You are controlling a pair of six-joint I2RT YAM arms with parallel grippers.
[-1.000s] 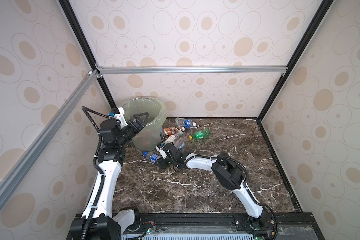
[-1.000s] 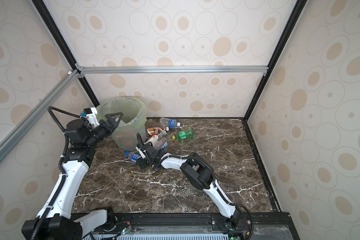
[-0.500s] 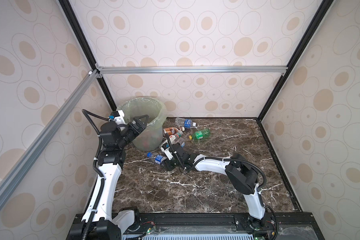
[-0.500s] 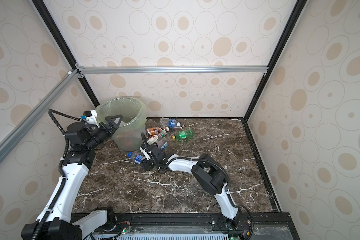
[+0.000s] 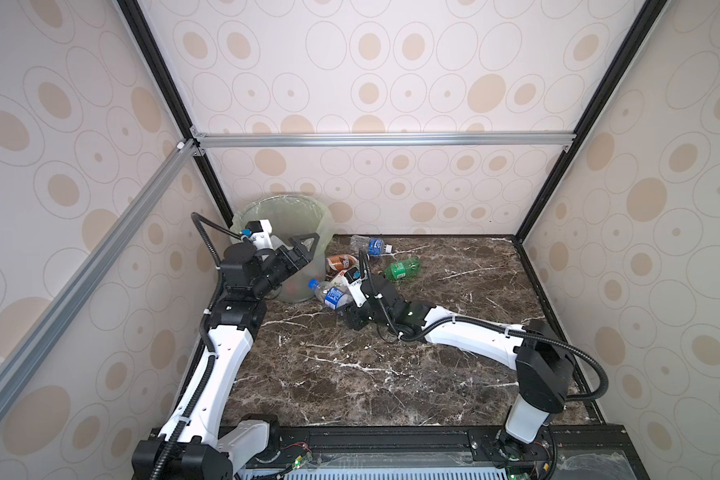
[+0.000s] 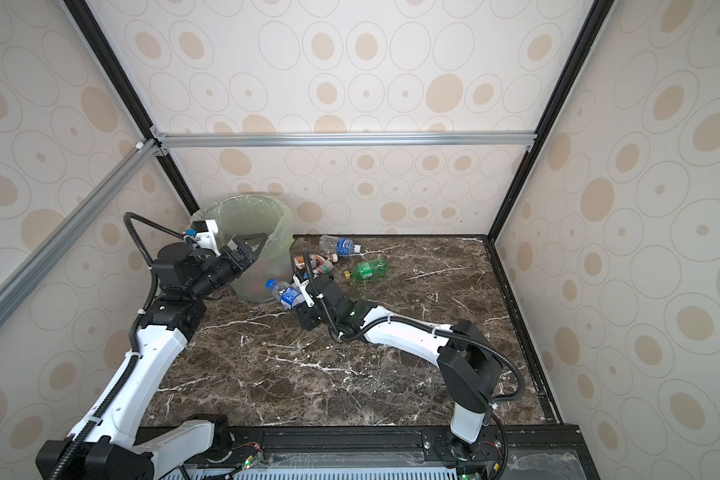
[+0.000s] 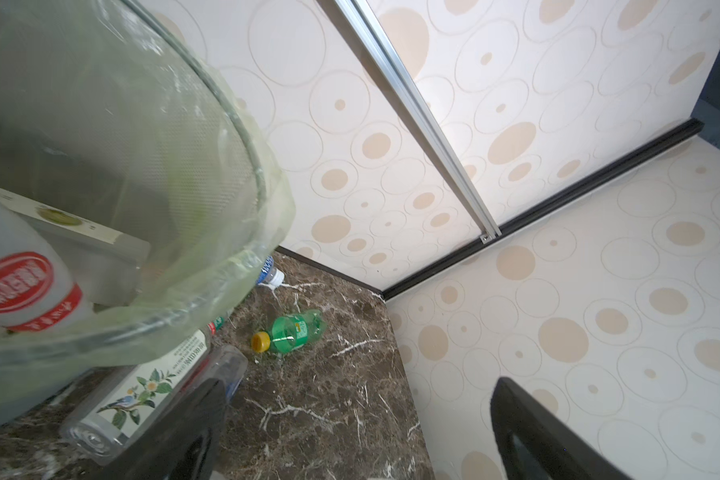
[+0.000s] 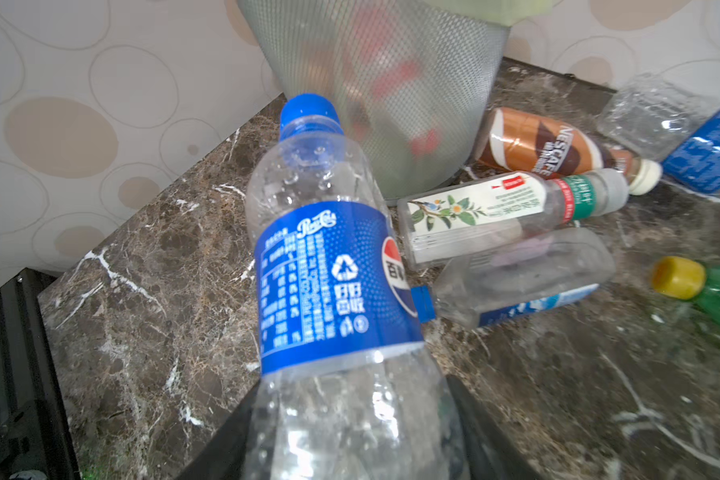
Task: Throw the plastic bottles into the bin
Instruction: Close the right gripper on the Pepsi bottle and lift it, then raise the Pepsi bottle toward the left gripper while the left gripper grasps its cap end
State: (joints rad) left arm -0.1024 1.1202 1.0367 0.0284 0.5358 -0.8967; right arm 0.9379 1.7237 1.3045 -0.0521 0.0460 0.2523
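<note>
The plastic bottles (image 5: 344, 266) lay mostly in a loose heap on the marble tabletop (image 5: 391, 374), left of centre in both top views, at the foot of the bin (image 5: 323, 224) in the upper-left corner of the floor. The right gripper (image 5: 346, 308) had its jaws partly closed around the lower body of a blue-labelled bottle (image 5: 332, 297), its blue cap pointing up toward the bin. That hold near the base apparently left the neck free to tip over the rim. The left gripper (image 5: 302, 254) hung in front of the bin's upper wall with jaws spread wide and nothing between them, seemingly parked clear of its partner's path. In the left wrist view, a red-labelled bottle (image 7: 17, 291) appeared to lie inside the bin already. A green bottle (image 5: 402, 268) lay apart, right of the heap. A clear bottle with a blue label (image 5: 371, 245) rested near the back wall and a brown-labelled bottle (image 5: 341, 262) just beside the bin.

Compared with a second earlier, the held bottle had risen in the frame, away from the tabletop, and the right arm's elbow had swung toward the lower right. The left gripper had kept its wide-open stance by the bin, shifting only slightly to the right.
</note>
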